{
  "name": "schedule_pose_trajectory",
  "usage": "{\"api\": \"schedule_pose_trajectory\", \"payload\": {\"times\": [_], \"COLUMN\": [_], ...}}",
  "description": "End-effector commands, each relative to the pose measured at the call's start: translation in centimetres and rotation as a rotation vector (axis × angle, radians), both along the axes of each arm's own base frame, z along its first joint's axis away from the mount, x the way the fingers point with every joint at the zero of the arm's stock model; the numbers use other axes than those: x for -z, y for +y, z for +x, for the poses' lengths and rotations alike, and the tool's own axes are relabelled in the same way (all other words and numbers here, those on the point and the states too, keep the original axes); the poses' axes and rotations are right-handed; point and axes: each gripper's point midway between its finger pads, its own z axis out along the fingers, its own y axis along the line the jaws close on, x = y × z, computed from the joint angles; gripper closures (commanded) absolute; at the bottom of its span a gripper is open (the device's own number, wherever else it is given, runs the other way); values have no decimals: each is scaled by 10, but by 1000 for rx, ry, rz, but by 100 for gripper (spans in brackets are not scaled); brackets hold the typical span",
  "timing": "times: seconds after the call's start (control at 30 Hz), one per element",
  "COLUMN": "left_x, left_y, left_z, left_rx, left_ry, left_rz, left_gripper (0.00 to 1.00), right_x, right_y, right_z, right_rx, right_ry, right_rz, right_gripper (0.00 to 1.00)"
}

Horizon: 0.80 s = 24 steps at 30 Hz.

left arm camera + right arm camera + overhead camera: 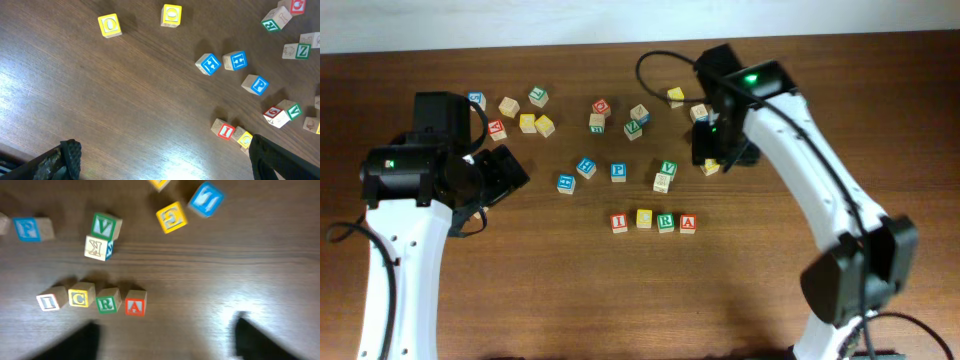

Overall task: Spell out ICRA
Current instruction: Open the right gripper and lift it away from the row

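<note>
Scanning overhead: light-wood cubes red I [619,222], yellow C [644,219], green R [666,222], red A [688,223] in tight row mid-tabletop [650,295], free room below. Left wrist: only I, C seen; left gripper [165,160] spread, empty. Right wrist: whole row; right gripper [167,340] spread, empty.

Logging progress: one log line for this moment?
row: I cube, C cube, R cube, A cube, in order | left end effector: open, empty | right end effector: open, empty

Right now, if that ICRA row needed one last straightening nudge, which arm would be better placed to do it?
Probably the right. The right gripper, open, hangs nearer the ICRA row, with all four cubes in its camera; the left gripper sits farther off, seeing only the I end.
</note>
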Motion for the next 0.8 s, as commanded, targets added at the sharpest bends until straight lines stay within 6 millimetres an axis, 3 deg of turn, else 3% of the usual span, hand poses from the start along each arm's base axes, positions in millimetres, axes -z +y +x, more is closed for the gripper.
{"api": "schedule_pose_trajectory", "payload": {"times": [0.0, 0.07, 0.13, 0.17, 0.23, 0.27, 0.3, 0.33, 0.37, 0.4, 0.47, 0.53, 0.57, 0.6, 0.63, 0.7, 0.73, 0.77], "left_x": [-5, -5, -5, -5, -7, -8, -9, -10, -10, -10, -8, -4, -2, -1, 1, 2, 0, 1], "left_y": [1, 1, 1, 1, -2, -19, -44, -50, -50, -50, -51, -27, -20, -21, -26, -27, -28, -32], "left_z": [-1, -1, -1, -1, 3, 4, -4, -6, -6, -6, -12, -6, -7, -3, 1, 2, 11, 24], "left_rx": [-16, -16, -16, -16, -15, 17, 61, 70, 70, 71, 79, 40, 34, 102, 130, 135, 135, 151], "left_ry": [-20, -20, -20, -20, -37, -42, -11, -5, -5, -5, 21, 4, 12, 1, 2, 4, -32, -71], "left_rz": [-7, -7, -7, -7, -24, -117, -259, -290, -290, -290, -295, -160, -115, -89, -85, -86, -84, -82], "left_gripper": [1, 1, 1, 1, 1, 1, 1, 1, 1, 1, 1, 1, 1, 22, 29, 1, 67, 91], "right_x": [-71, -80, -77, -77, -76, -73, -66, -57, -45, -33, -13, 11, 21, 30, 36, 46, 51, 59], "right_y": [-55, -100, -132, -137, -136, -139, -139, -139, -138, -138, -136, -130, -130, -127, -121, -113, -110, -106], "right_z": [-4, -17, -21, -21, -21, -26, -31, -38, -44, -48, -52, -62, -66, -67, -68, -70, -71, -73], "right_rx": [91, 168, 258, 283, 292, 287, 265, 262, 261, 260, 258, 254, 254, 253, 251, 249, 246, 238], "right_ry": [-188, -166, -137, -133, -126, -101, -61, -15, 27, 59, 102, 161, 182, 192, 200, 215, 221, 228], "right_rz": [-47, -72, -82, -54, -13, -28, -36, -41, -46, -48, -38, -16, -15, 3, 35, 77, 91, 98], "right_gripper": [1, 2, 2, 5, 13, 22, 24, 31, 35, 49, 62, 74, 75, 75, 74, 77, 83, 93]}}
